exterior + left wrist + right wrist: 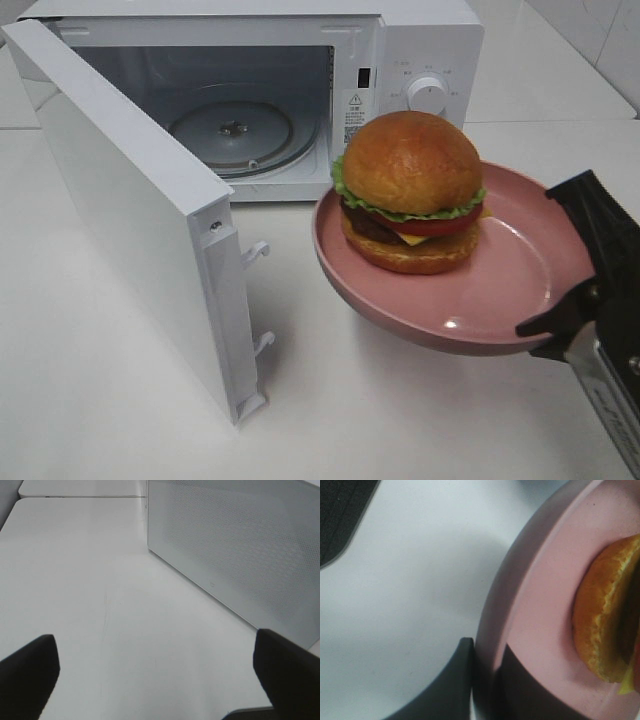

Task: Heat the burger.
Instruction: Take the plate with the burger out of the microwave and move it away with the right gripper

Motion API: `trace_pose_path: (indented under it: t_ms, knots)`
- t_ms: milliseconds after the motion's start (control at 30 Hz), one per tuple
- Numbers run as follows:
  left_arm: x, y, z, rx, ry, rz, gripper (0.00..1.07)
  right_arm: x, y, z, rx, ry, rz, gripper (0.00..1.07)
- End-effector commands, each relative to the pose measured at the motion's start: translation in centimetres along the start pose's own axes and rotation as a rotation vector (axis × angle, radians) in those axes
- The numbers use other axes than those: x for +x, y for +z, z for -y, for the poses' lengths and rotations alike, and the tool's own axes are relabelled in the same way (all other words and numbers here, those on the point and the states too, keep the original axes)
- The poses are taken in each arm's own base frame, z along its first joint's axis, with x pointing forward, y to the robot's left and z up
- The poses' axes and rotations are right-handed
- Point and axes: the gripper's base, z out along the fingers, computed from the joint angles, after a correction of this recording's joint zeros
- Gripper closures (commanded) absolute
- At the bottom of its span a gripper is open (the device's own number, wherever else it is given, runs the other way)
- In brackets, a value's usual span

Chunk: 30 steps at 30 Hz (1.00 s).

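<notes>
The burger (412, 190), with a glossy brown bun, lettuce, tomato and cheese, sits on a pink plate (510, 290). The plate is held above the table in front of the open microwave (425, 50). My right gripper (585, 290) is shut on the plate's right rim. In the right wrist view its dark fingers (462, 680) pinch the plate's rim (540, 605), with the burger (602, 625) just beyond. My left gripper (160, 680) stands open over bare table with nothing between its fingers. It is out of the exterior view.
The microwave door (130, 200) swings out to the left, its latch hooks facing the plate. Inside the cavity lies a glass turntable (232, 130). The left wrist view shows the door's perforated outer face (240, 545) close by.
</notes>
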Motion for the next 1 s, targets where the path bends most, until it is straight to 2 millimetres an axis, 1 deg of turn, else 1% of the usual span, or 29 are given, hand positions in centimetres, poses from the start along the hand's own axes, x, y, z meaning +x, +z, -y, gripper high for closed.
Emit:
trace_pose_path:
  t_ms: [33, 67, 167, 200, 333, 367, 567, 600, 667, 700, 833, 867, 933, 1000]
  knots:
    - [0.0, -0.2, 0.0, 0.004, 0.001, 0.026, 0.09, 0.7, -1.9, -0.7, 0.071, 0.100, -0.052, 1.07]
    - [0.0, -0.2, 0.0, 0.004, 0.001, 0.026, 0.09, 0.8, -2.3, -0.9, 0.074, 0.128, -0.068, 1.07]
    - [0.0, -0.2, 0.0, 0.004, 0.001, 0.026, 0.09, 1.0, -2.6, -1.1, 0.078, 0.150, -0.080, 1.07]
    - [0.0, -0.2, 0.0, 0.004, 0.001, 0.026, 0.09, 1.5, -3.6, -1.7, 0.095, 0.229, -0.121, 1.07]
    - [0.0, -0.2, 0.0, 0.004, 0.001, 0.026, 0.09, 1.9, -4.3, -2.1, 0.115, 0.298, -0.154, 1.07]
    - [0.0, -0.2, 0.0, 0.004, 0.001, 0.026, 0.09, 2.1, -4.5, -2.3, 0.116, 0.341, -0.176, 1.07]
    - [0.0, -0.2, 0.0, 0.004, 0.001, 0.026, 0.09, 2.9, -4.7, -2.7, 0.103, 0.441, -0.264, 1.07]
    - [0.0, -0.2, 0.0, 0.004, 0.001, 0.026, 0.09, 3.2, -4.8, -2.8, 0.112, 0.505, -0.300, 1.07]
    - [0.0, -0.2, 0.0, 0.004, 0.001, 0.026, 0.09, 3.4, -4.8, -2.8, 0.119, 0.537, -0.319, 1.07]
    - [0.0, -0.2, 0.0, 0.004, 0.001, 0.026, 0.09, 3.7, -4.9, -2.9, 0.127, 0.592, -0.356, 1.07]
    - [0.0, -0.2, 0.0, 0.004, 0.001, 0.026, 0.09, 4.1, -5.1, -3.2, 0.132, 0.661, -0.409, 1.07]
    - [0.0, -0.2, 0.0, 0.004, 0.001, 0.026, 0.09, 4.3, -5.1, -3.3, 0.132, 0.708, -0.443, 1.07]
    - [0.0, -0.2, 0.0, 0.004, 0.001, 0.026, 0.09, 4.5, -5.1, -3.3, 0.131, 0.727, -0.462, 1.07]
    - [0.0, -0.2, 0.0, 0.004, 0.001, 0.026, 0.09, 5.0, -5.0, -3.4, 0.135, 0.818, -0.557, 1.07]
